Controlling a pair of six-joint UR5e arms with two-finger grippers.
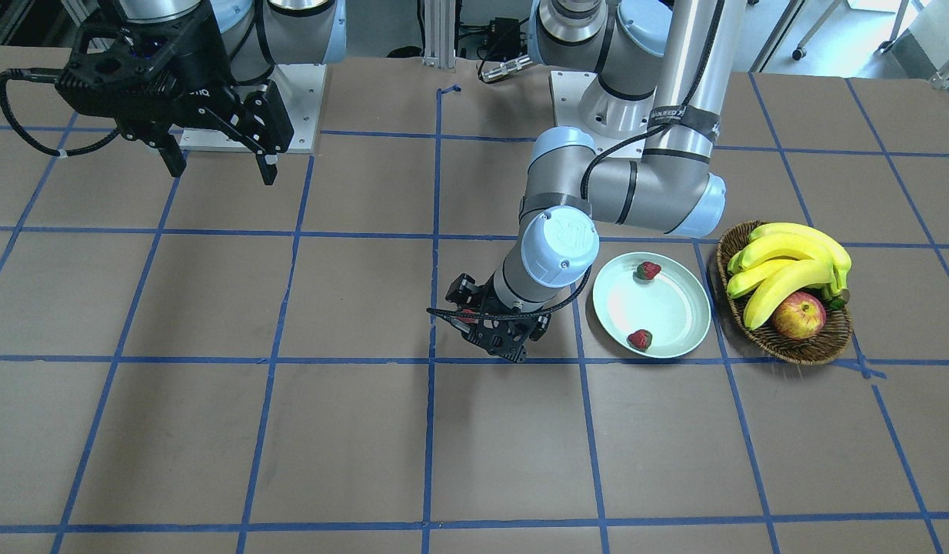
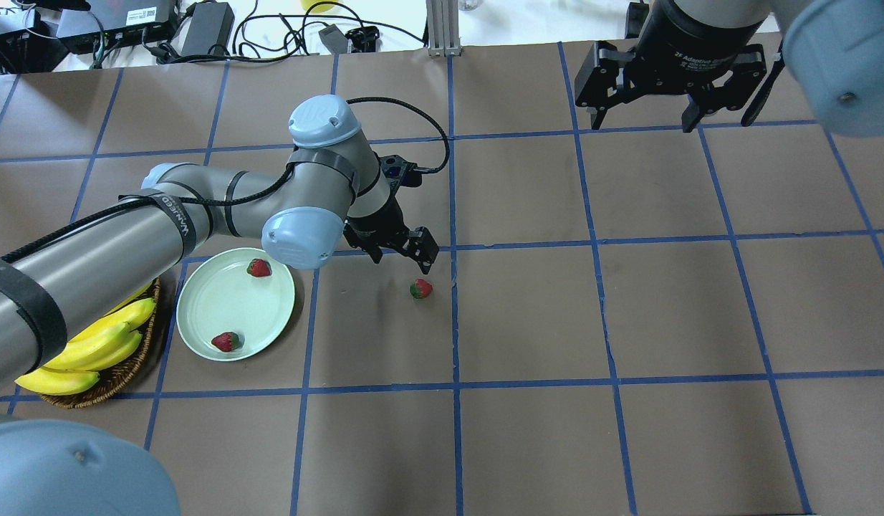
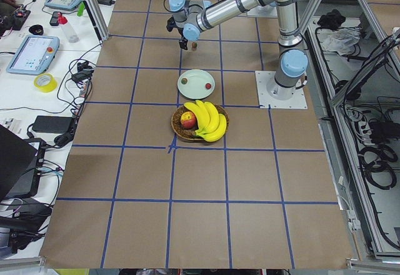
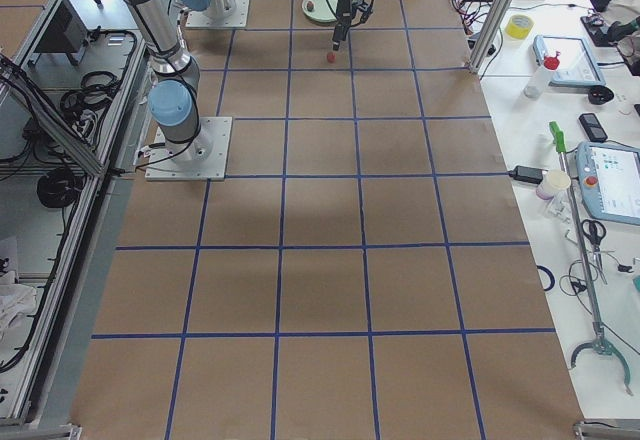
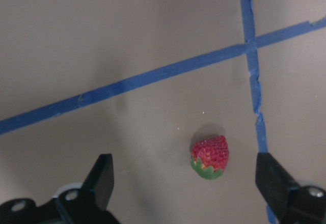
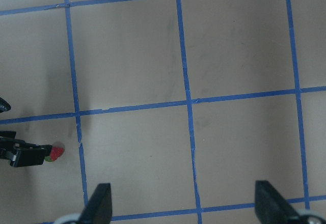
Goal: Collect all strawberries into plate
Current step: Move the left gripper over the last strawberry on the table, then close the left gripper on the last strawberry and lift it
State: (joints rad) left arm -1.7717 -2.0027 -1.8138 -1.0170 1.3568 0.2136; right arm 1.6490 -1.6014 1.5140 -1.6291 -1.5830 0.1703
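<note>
Front-facing view: the pale green plate (image 1: 663,312) lies toward the picture's right end, with two strawberries (image 1: 648,270) inside at opposite rims. Just beside it, nearer that end, a wicker basket (image 1: 790,350) holds bananas (image 1: 790,258) and an apple (image 1: 799,315). The right hand (image 1: 221,165) hangs released and empty.

Overhead view: the left hand (image 2: 400,258) hovers near the worktop's middle over a third strawberry (image 2: 421,289), which lies apart from the plate.

Left wrist view: its fingers (image 5: 103,177) are spread wide, released, with the third strawberry between them, touching neither.
</note>
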